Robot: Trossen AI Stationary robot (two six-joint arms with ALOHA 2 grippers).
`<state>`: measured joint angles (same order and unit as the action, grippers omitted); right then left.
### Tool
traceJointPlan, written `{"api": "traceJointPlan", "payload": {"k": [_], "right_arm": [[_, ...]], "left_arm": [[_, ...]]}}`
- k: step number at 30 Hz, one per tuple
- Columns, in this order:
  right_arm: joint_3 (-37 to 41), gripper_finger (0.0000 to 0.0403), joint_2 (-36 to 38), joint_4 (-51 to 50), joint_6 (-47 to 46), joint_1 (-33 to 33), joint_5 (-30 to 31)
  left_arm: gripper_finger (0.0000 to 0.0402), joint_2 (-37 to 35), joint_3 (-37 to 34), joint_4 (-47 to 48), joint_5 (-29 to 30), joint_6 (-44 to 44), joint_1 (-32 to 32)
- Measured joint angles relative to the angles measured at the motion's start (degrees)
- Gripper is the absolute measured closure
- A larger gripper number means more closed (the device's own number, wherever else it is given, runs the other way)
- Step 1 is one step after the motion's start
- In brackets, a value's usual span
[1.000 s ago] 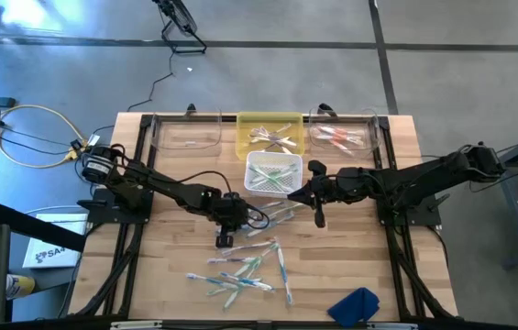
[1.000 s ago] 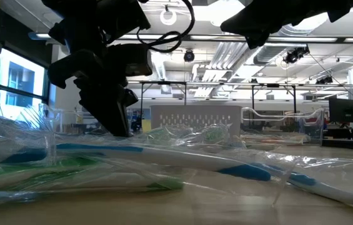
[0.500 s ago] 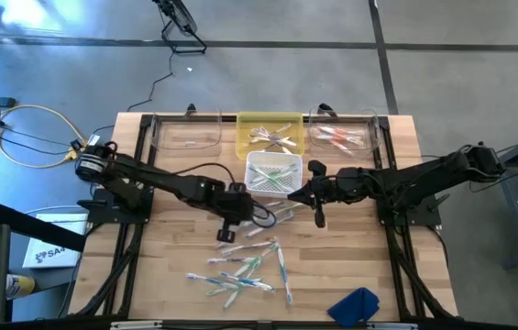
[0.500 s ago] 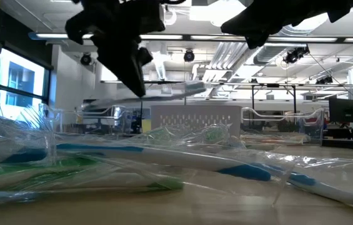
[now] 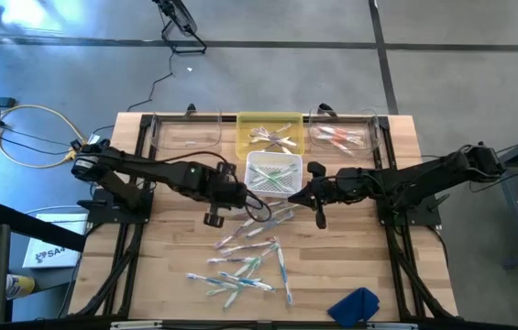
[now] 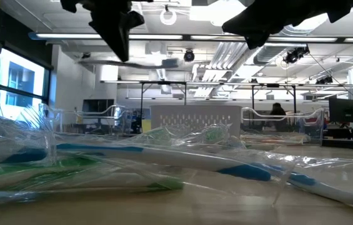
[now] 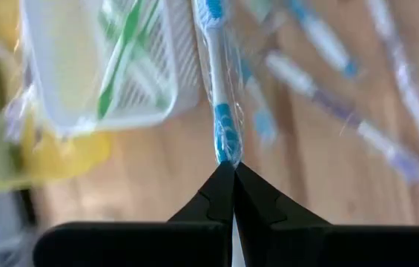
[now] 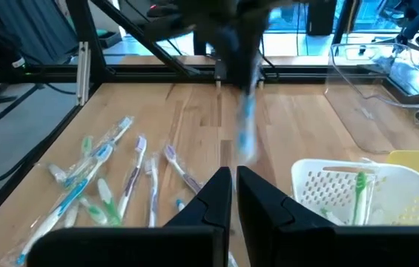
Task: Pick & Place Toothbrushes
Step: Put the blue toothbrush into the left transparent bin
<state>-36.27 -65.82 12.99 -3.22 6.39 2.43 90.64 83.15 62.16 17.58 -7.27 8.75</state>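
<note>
My left gripper (image 5: 238,196) hangs above the table just left of the white basket (image 5: 272,174), shut on a blue-and-white toothbrush (image 7: 216,81) in a clear wrapper. The same toothbrush (image 8: 246,126) shows blurred in the right wrist view. Several more wrapped toothbrushes (image 5: 245,261) lie loose on the wood nearer the front. The white basket holds green-accented ones. My right gripper (image 5: 317,213) is raised to the right of the basket, shut, with nothing in it. My left gripper pinches the toothbrush near its middle between the two fingertips. The brush lies about level, across the fingers' line. The fingers slant steeply down from above. The brush is lifted clear of the table.
Along the far edge stand a clear tray (image 5: 185,136), a yellow tray (image 5: 270,133) with pale brushes and a clear tray (image 5: 343,137) with red ones. A blue cloth (image 5: 355,304) lies at the near right corner. Bare wood shows at the left (image 5: 167,247).
My left gripper has risen from the table and moved toward the far edge, nearer the white basket, tipping and rolling as it went. It stays shut on the blue-and-white toothbrush, which has been lifted clear of the table.
</note>
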Motion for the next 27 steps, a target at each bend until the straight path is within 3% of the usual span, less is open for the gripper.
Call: {"api": "traceJointPlan", "payload": {"k": [12, 27], "right_arm": [[0.0, 0.0387, 0.0, -2.11, -0.02, 0.0, -0.04], [0.0, 0.0387, 0.0, -3.31, -1.54, 0.0, -0.08]], "left_arm": [[0.0401, -4.19, 1.34, 8.3, 1.7, -2.27, -11.59], [0.0401, -4.91, 0.04, 9.82, 1.35, -9.19, -37.8]]}}
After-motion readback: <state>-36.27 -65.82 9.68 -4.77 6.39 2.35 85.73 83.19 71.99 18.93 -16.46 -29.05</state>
